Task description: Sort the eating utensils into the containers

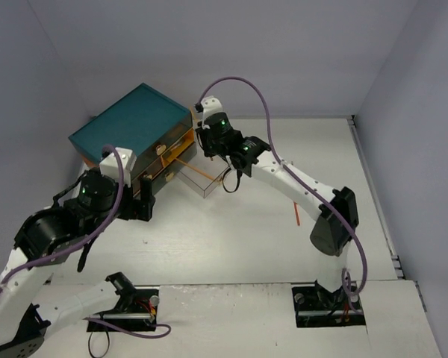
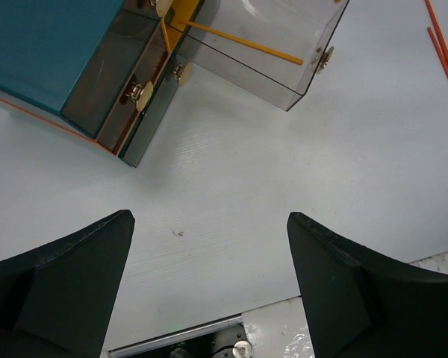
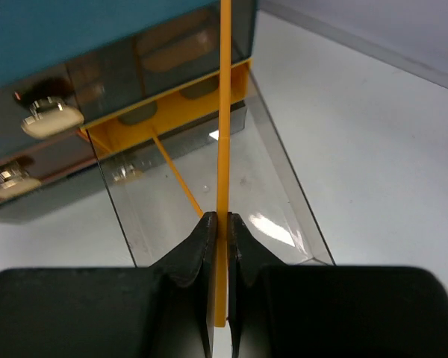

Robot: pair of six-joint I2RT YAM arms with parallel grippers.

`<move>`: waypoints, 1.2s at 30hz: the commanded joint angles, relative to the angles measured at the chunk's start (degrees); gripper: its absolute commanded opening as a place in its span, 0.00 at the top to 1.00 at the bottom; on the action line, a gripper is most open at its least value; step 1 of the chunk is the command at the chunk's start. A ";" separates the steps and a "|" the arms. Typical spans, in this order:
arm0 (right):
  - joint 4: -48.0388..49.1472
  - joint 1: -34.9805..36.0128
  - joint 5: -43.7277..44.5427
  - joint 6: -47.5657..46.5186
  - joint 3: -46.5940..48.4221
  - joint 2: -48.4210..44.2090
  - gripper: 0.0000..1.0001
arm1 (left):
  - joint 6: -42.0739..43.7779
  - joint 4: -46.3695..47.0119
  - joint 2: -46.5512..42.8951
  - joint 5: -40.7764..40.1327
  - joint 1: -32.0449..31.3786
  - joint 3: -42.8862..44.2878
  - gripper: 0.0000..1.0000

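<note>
Chopstick (image 3: pixel 225 112) sits pinched tight in the right pincer (image 3: pixel 222 224) over the pulled-out drawer (image 3: pixel 284 190). Best lowered flat before release; left pincer (image 2: pixel 209 227) gapes empty

**Three Views, One Chest**

The top external camera looks down from high behind both arm bases over the whole counter (image 1: pixel 231 239). The left wrist camera faces down on the counter from mid height, the left end effector (image 2: pixel 209 220) framing its bottom edge. The right wrist camera sits very close over the pulled-out drawer (image 3: pixel 276 194). All three share the teal chest (image 1: pixel 131 123) and that drawer.
</note>
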 commanded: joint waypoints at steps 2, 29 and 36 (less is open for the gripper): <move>1.14 -0.95 -9.41 -10.83 0.26 5.02 0.90 | -4.87 1.89 3.59 -4.02 -0.15 2.42 0.19; -1.68 -32.66 -16.46 11.28 -56.87 -38.26 0.44 | -6.37 2.28 17.94 -7.17 0.92 12.49 0.19; -2.30 -33.14 -13.65 14.54 -61.04 -33.75 0.43 | -3.71 2.32 19.26 -6.33 1.68 11.65 0.19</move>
